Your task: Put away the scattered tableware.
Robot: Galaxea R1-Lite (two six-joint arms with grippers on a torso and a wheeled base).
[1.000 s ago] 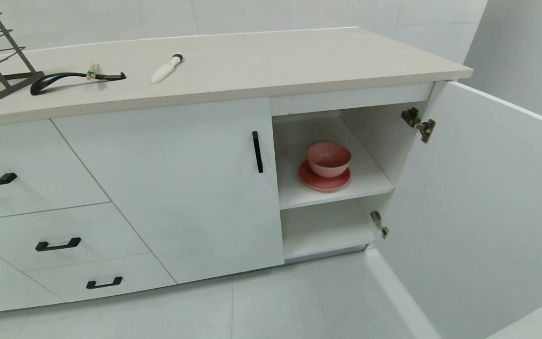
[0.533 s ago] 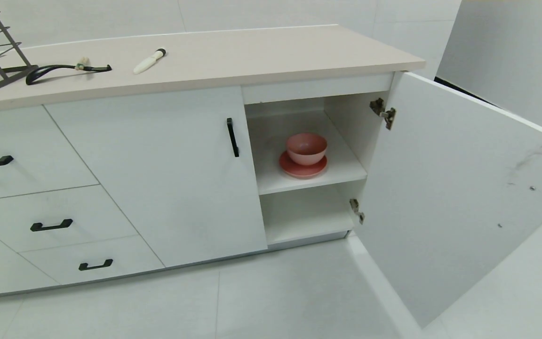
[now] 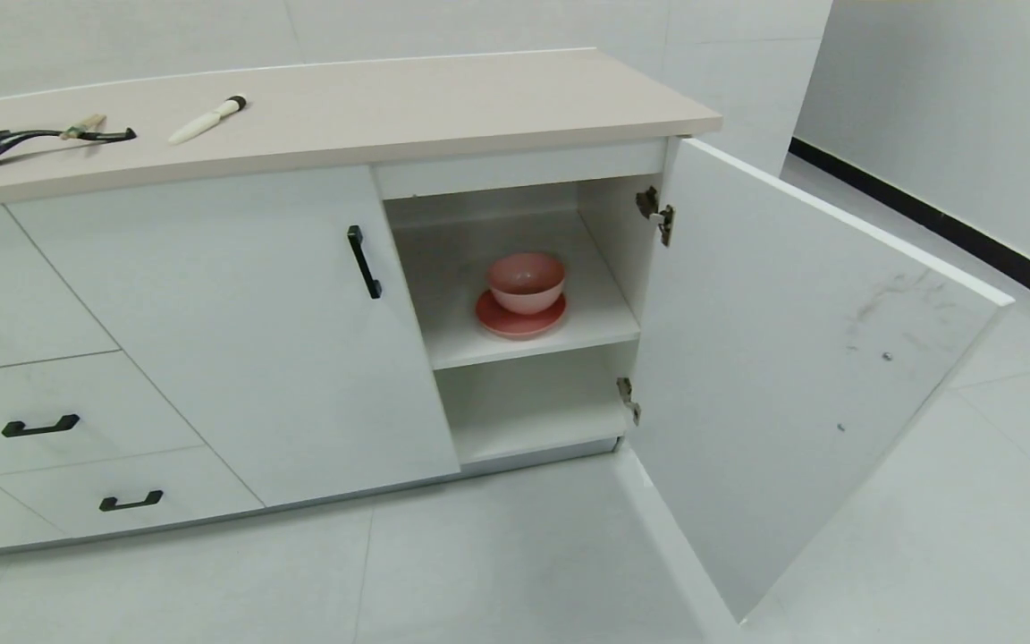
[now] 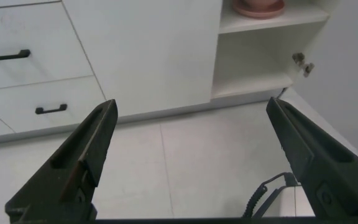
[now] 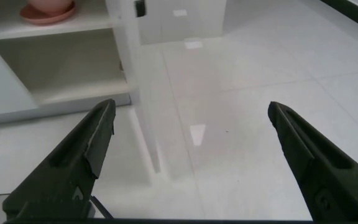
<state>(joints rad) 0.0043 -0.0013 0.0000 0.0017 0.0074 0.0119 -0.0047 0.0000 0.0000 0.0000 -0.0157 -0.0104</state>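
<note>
Bright, even light from overhead fills the room, and shadows are faint and soft-edged. Inside the open cupboard [image 3: 479, 233] it is a shade dimmer, the lower shelf [image 3: 524, 416] most of all. Pale patches of glare lie on the glossy floor [image 5: 241, 124]. Toward the head view's left edge the straight lines of the drawers [image 3: 50, 394] bow.

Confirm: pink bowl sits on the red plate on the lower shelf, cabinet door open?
Wrong shelf. The head view shows the pink bowl sitting on the red plate on the upper shelf, not the lower one. The rest holds: the cabinet door is open.
</note>
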